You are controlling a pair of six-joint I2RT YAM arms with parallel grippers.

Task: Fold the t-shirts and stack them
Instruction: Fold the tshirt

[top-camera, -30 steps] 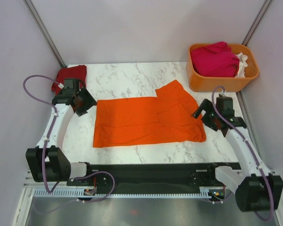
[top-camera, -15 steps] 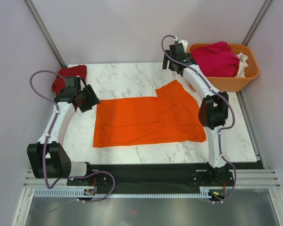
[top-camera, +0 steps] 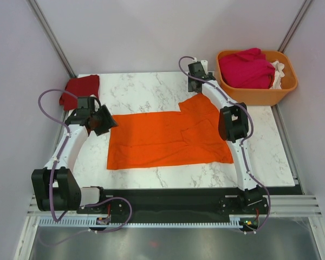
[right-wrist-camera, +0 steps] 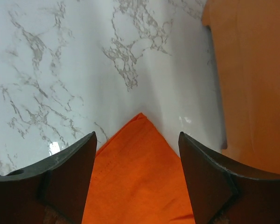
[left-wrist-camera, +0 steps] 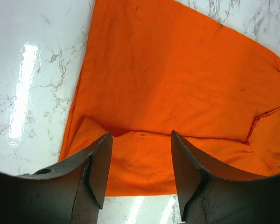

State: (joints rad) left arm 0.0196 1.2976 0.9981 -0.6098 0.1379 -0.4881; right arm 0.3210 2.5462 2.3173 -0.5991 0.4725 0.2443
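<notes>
The orange t-shirt [top-camera: 168,138] lies flat on the bench [top-camera: 146,89]. Both left fingers [top-camera: 104,121] and right fingers [top-camera: 195,84] hang open, empty, over its edges; pinching only one layer could skew the fold.

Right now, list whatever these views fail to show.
- White t-shirt: top view, mostly buried behind the magenta t-shirt and basket wall.
- Orange t-shirt: top view, right edge under the right arm; wrist views crop it.
- Dark red t-shirt: top view, too small to judge its folds.
</notes>
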